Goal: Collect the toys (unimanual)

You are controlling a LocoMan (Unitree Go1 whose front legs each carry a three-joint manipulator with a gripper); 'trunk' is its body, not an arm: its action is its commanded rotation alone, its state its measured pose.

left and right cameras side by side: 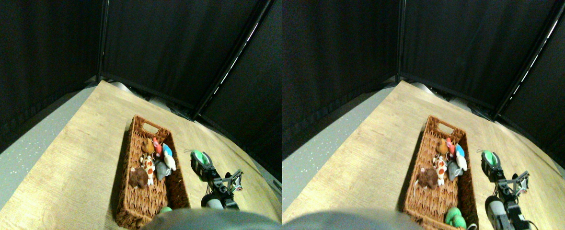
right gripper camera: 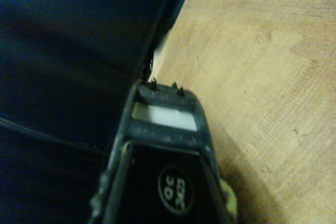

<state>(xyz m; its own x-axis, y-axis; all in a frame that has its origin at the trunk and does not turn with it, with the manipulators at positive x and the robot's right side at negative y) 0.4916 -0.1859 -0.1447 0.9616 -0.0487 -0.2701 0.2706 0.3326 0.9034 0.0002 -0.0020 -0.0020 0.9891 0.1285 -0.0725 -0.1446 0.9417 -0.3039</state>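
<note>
A long brown woven basket (left and right cameras side by side: 133, 143) lies on the wooden table. Inside it are several toys: orange (left and right cameras side by side: 147, 145), red (left and right cameras side by side: 156, 143), blue (left and right cameras side by side: 167, 149), spotted (left and right cameras side by side: 148, 166), brown (left and right cameras side by side: 138, 178) and grey (left and right cameras side by side: 162, 168). Another green toy (left and right cameras side by side: 166, 209) peeks out at the basket's near end. My right gripper (left and right cameras side by side: 199, 160) is to the right of the basket, outside it, shut on a green toy (left and right cameras side by side: 196, 154) with a white string loop. In the wrist view the dark jaw frame (right gripper camera: 165, 129) fills the lower middle, with a sliver of the green toy (right gripper camera: 229, 199) beside it.
Black curtains (left and right cameras side by side: 177, 48) close off the back and right, hanging behind the table's far edge. A grey speckled floor strip (left and right cameras side by side: 18, 158) runs along the left. Bare wood (left and right cameras side by side: 71, 167) lies left of the basket.
</note>
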